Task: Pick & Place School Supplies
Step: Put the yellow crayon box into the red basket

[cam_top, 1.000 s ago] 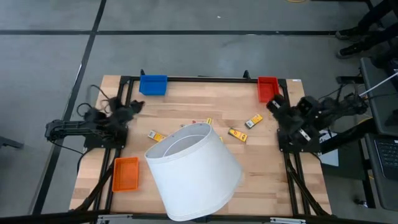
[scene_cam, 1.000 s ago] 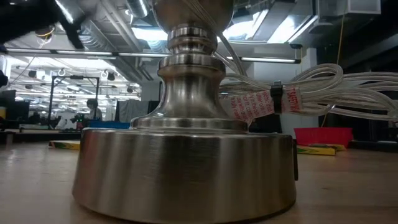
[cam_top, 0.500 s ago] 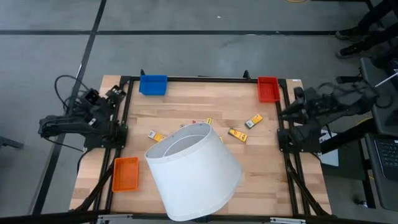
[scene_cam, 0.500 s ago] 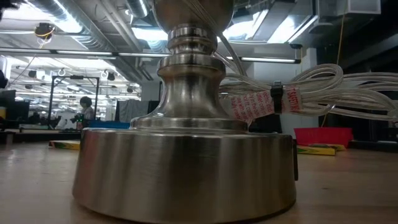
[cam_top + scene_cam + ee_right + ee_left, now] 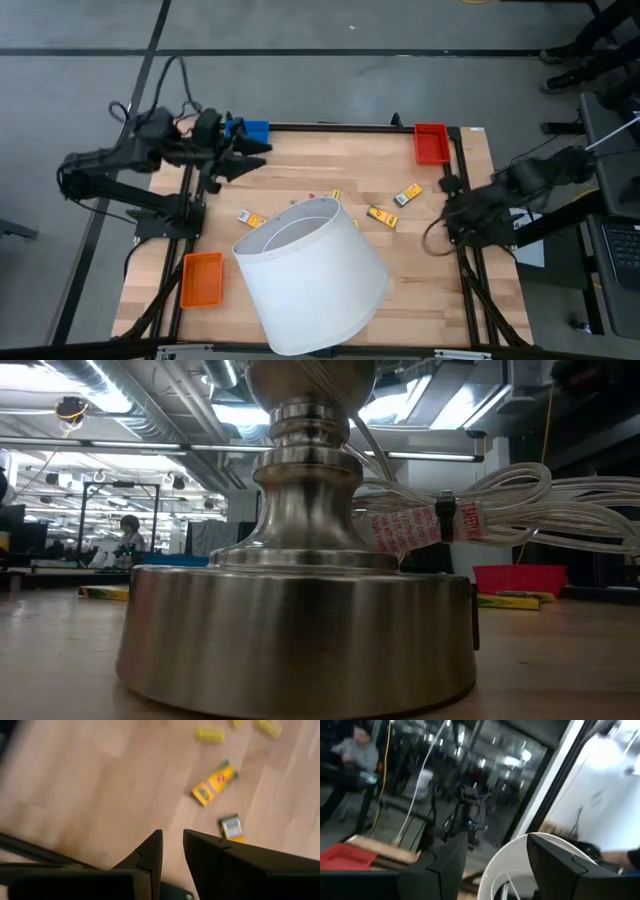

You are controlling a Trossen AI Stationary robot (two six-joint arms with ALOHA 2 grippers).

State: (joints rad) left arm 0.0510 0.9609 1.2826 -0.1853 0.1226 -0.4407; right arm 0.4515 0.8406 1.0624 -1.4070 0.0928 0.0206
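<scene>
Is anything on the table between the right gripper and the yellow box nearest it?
Nothing visible: only bare wood separates the right gripper at the table's right edge from the yellow box. The lampshade sits off toward the middle.

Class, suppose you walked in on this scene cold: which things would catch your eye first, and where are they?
A large white lampshade lying tilted across the middle of the wooden table dominates. Small yellow boxes lie scattered beside it. Blue, red and orange trays sit at the table's edges.
</scene>
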